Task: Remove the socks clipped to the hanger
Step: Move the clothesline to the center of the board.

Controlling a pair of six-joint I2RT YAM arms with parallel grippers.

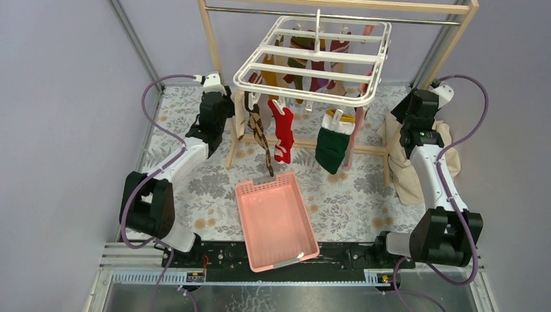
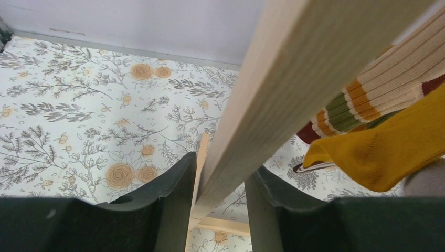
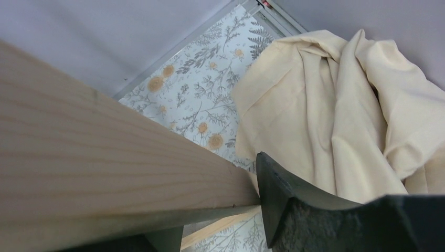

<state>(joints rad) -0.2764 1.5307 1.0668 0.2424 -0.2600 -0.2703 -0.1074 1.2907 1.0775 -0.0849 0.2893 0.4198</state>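
Observation:
The white hanger (image 1: 300, 93) hangs from the wooden rail frame with several socks clipped under it: a brown argyle sock (image 1: 260, 133), a red one (image 1: 283, 133) and a green one with a white cuff (image 1: 333, 146). My left gripper (image 1: 224, 110) is at the frame's left post (image 2: 294, 79), and in the left wrist view its gripper (image 2: 220, 205) is closing around that post. A yellow sock (image 2: 388, 152) and a striped sock (image 2: 367, 100) hang just to its right. My right gripper (image 1: 406, 127) is at the right post (image 3: 105, 147), its gripper (image 3: 215, 226) shut on the wood.
A pink basket (image 1: 243, 221) sits on the floral table in front of the hanger, between the arms. A large beige cloth (image 1: 406, 172) is heaped by the right post, seen close up as the beige cloth (image 3: 336, 105) beside my right fingers.

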